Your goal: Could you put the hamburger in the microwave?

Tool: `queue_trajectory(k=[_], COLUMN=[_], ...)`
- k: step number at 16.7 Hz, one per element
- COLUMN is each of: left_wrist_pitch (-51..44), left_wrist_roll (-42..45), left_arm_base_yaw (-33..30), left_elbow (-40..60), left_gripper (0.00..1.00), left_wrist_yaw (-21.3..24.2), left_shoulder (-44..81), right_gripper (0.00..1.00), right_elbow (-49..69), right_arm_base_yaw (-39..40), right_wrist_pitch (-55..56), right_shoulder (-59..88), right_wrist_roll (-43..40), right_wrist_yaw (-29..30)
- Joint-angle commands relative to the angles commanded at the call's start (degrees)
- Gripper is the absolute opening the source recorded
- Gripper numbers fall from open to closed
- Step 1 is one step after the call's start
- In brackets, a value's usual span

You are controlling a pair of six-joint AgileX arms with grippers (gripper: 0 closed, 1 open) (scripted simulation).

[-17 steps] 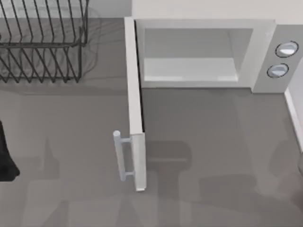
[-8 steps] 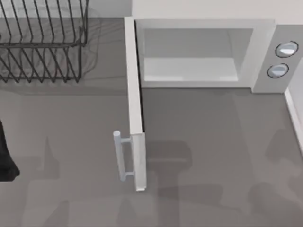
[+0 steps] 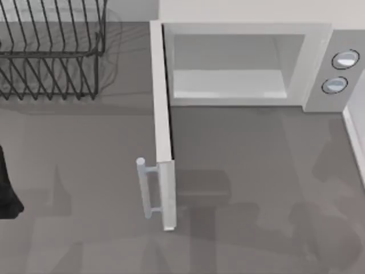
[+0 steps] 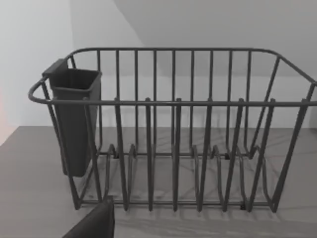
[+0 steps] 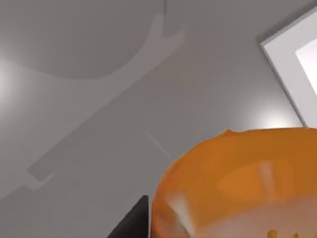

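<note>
The hamburger [image 5: 237, 173], round and orange, looms close in the right wrist view. My right gripper [image 5: 218, 233] is shut on it, and one dark finger [image 5: 136, 220] shows beside the bun, above the grey table. The white microwave [image 3: 316, 63] stands at the back right with its cavity [image 3: 228, 80] bare. Its door [image 3: 162, 125] is swung fully out toward the front, with the bar handle [image 3: 145, 188] on its left face. Two round knobs [image 3: 339, 71] sit on the panel at the right. My left arm [image 3: 7, 188] is parked at the table's left edge.
A black wire dish rack [image 3: 51, 51] stands at the back left, and its dark cutlery cup [image 4: 74, 119] appears in the left wrist view. A white raised edge [image 3: 355, 142] borders the table's right side. Arm shadows lie on the front right of the table.
The shadows on the table's front right have slid leftward. The microwave, its door and the left arm have not moved.
</note>
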Motion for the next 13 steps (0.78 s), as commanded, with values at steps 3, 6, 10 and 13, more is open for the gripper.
queue_trajectory(k=[3,6,10,13], left_wrist_pitch=[0.0,0.0,0.0,0.0], left_wrist_roll=[0.0,0.0,0.0,0.0], left_arm_base_yaw=[0.0,0.0,0.0,0.0], left_elbow=[0.0,0.0,0.0,0.0], left_gripper=[1.00,1.00,1.00,1.00], left_wrist_yaw=[0.0,0.0,0.0,0.0], left_shoulder=[0.0,0.0,0.0,0.0], right_gripper=[0.00,0.00,0.00,0.00], right_elbow=[3.8,7.8,12.9,16.2], right_arm_base_yaw=[4.1,9.2,16.7,22.2], right_wrist_pitch=[10.4,24.6,47.0,64.0], right_shoulder=[7.7,17.6,31.4,40.5], right_wrist_roll=[7.4,17.5,33.0,44.9], right_wrist_yaw=[4.3,9.6,17.4,23.2])
